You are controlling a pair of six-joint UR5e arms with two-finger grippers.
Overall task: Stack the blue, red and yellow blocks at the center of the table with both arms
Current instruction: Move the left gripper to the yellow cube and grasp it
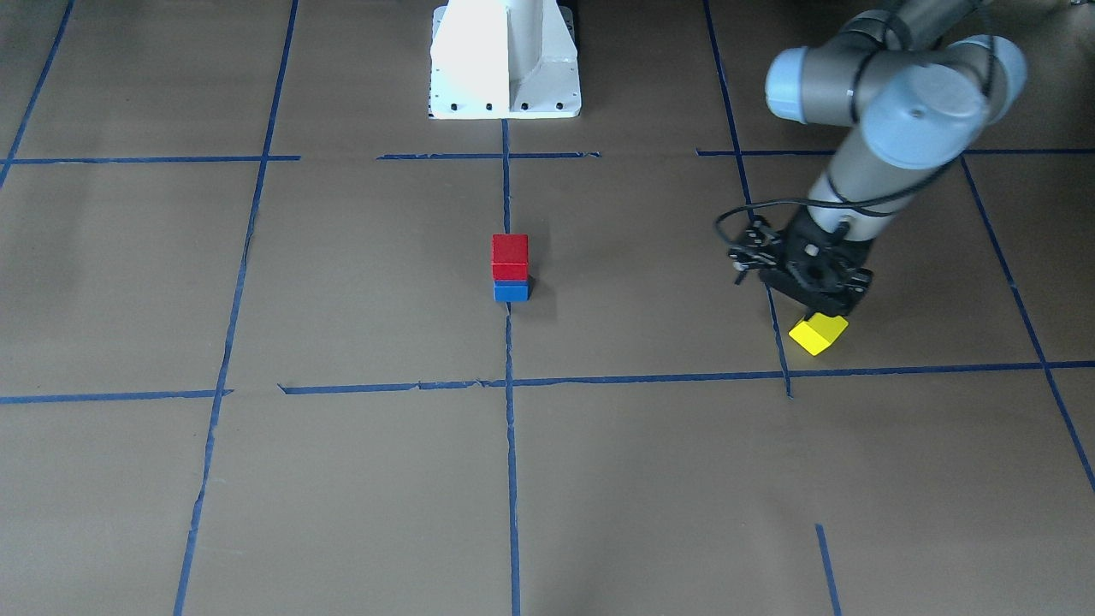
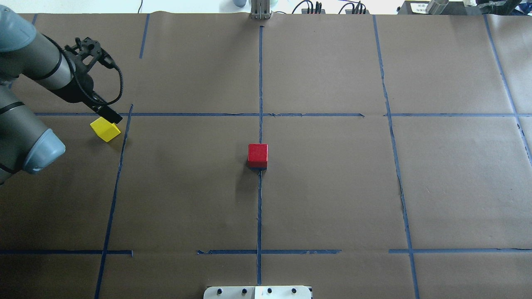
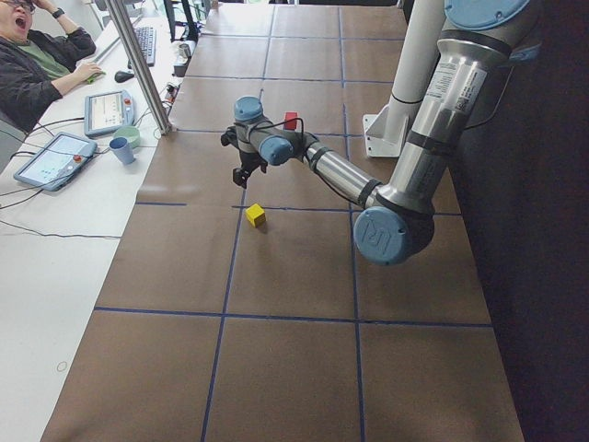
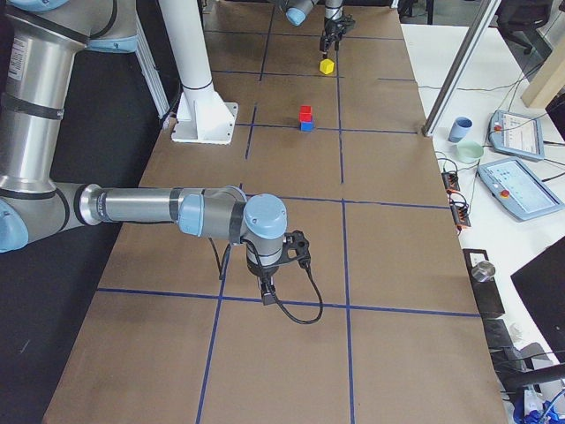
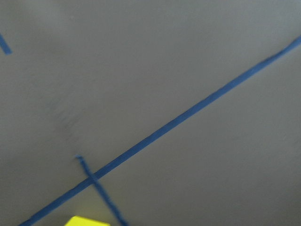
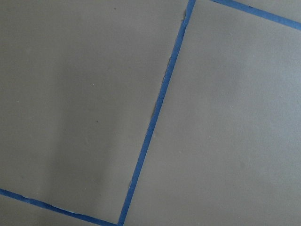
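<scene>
A red block (image 1: pixel 510 253) sits on a blue block (image 1: pixel 511 293) at the table's centre; from overhead the red block (image 2: pixel 257 153) hides nearly all of the blue one. A yellow block (image 1: pixel 818 334) lies on the table on my left side, and also shows overhead (image 2: pixel 105 129) and at the bottom edge of the left wrist view (image 5: pixel 87 221). My left gripper (image 1: pixel 823 306) hangs just above the yellow block, apart from it, and looks open and empty. My right gripper (image 4: pixel 267 296) hovers low over bare table far from the blocks; I cannot tell whether it is open or shut.
Blue tape lines (image 2: pixel 259 207) mark a grid on the brown table cover. The white robot base (image 1: pixel 505 68) stands at the table's robot side. A metal post (image 3: pixel 138 64), tablets, cups and an operator (image 3: pixel 37 55) are along the far side bench.
</scene>
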